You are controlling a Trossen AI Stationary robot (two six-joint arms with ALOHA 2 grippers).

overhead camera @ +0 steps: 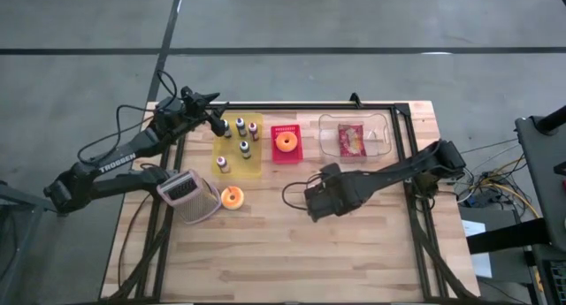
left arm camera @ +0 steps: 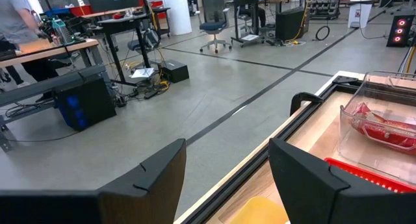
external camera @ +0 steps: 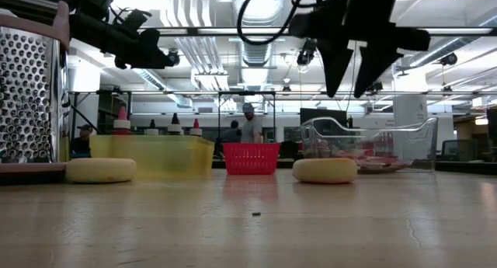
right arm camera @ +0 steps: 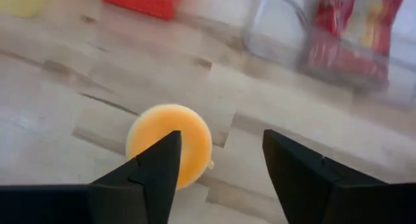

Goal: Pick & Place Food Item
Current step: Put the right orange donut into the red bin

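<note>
While the right arm reaches in from the right edge of the desk (overhead camera: 292, 252), its right gripper (overhead camera: 315, 202) hangs above the middle of the desk, well clear of the wood in the low view (external camera: 345, 85). Fingers are spread wide and hold nothing. In the right wrist view, a round orange food item (right arm camera: 170, 144) lies flat on the boards under the gripper, partly behind one finger (right arm camera: 146, 175) and not touching it. The low view shows the same item (external camera: 324, 169) resting on the desk approx. below the gripper. In the high view the gripper covers it.

A 2nd orange round item (overhead camera: 232, 197) lies more to the left edge, just beside a metal grater (overhead camera: 187, 195). A 3rd one (overhead camera: 286, 141) sits inside the red basket (overhead camera: 276, 156) near the far edge, approx. in the centre. To the right of the basket stands a clear container (overhead camera: 380, 137) with a red packet (overhead camera: 352, 139) in it. To the left of the basket is a yellow tray (overhead camera: 252, 168) with small bottles (overhead camera: 240, 125) standing upright.

The left gripper (overhead camera: 216, 125) waits in the air by the far left corner, at the far end of the yellow tray. Its fingers are also spread apart and empty, as the left wrist view shows (left arm camera: 227, 178).
</note>
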